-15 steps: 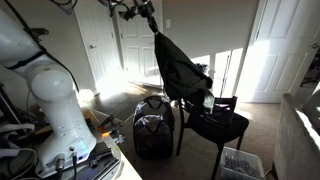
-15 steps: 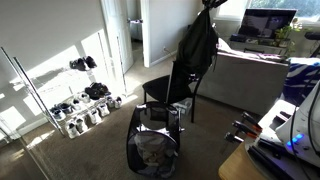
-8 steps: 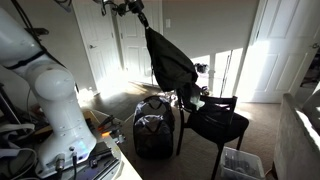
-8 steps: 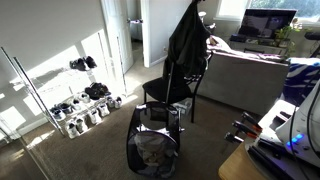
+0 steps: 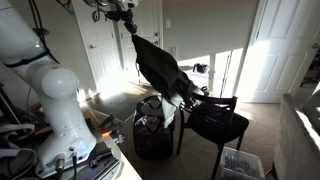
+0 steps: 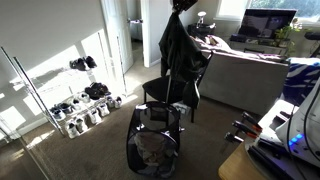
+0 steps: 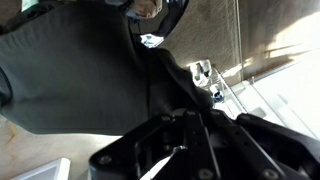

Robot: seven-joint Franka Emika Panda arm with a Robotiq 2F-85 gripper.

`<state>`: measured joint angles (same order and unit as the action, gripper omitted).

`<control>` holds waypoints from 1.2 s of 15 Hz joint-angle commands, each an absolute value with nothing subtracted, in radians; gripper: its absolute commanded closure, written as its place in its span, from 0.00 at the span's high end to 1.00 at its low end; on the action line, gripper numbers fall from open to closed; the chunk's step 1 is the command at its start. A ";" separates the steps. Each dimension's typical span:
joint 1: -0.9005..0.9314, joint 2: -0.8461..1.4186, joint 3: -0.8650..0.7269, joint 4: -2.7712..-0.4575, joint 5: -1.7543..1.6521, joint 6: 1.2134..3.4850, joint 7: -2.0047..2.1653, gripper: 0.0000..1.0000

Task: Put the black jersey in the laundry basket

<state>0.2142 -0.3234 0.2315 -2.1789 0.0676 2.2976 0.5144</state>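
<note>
The black jersey point(image 5: 160, 68) hangs limp from my gripper point(image 5: 128, 26), high above the floor. It shows in both exterior views, also as a dark drape point(image 6: 176, 52). My gripper point(image 6: 179, 8) is shut on the jersey's top. The jersey's lower end trails toward the black chair point(image 5: 215, 120). The laundry basket point(image 5: 151, 130) stands on the carpet below, dark and square-sided with black trim, also seen nearer the camera point(image 6: 152, 150). In the wrist view the jersey point(image 7: 80, 90) fills the left and upper middle of the frame.
A black wooden chair point(image 6: 170, 92) stands behind the basket. A small clear plastic bin point(image 5: 241, 163) sits on the floor by the chair. A shoe rack point(image 6: 75, 100) lines the wall. A sofa point(image 6: 250, 75) stands behind the chair.
My gripper has carried the jersey sideways away from the chair back and toward the space above the basket. The jersey swings along, still held.
</note>
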 commanded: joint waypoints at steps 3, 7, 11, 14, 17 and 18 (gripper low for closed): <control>0.238 -0.243 0.175 -2.154 0.264 2.247 0.204 0.04; 0.206 -0.211 0.150 -2.163 0.293 2.218 0.174 0.04; 0.193 -0.199 0.153 -2.176 0.258 2.238 0.215 0.04; 0.192 -0.196 0.152 -2.176 0.258 2.238 0.215 0.04; 0.192 -0.196 0.152 -2.176 0.258 2.238 0.215 0.04; 0.192 -0.196 0.152 -2.176 0.258 2.238 0.215 0.05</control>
<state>0.2069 -0.1958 0.1384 -2.1787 0.2555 2.2419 0.2166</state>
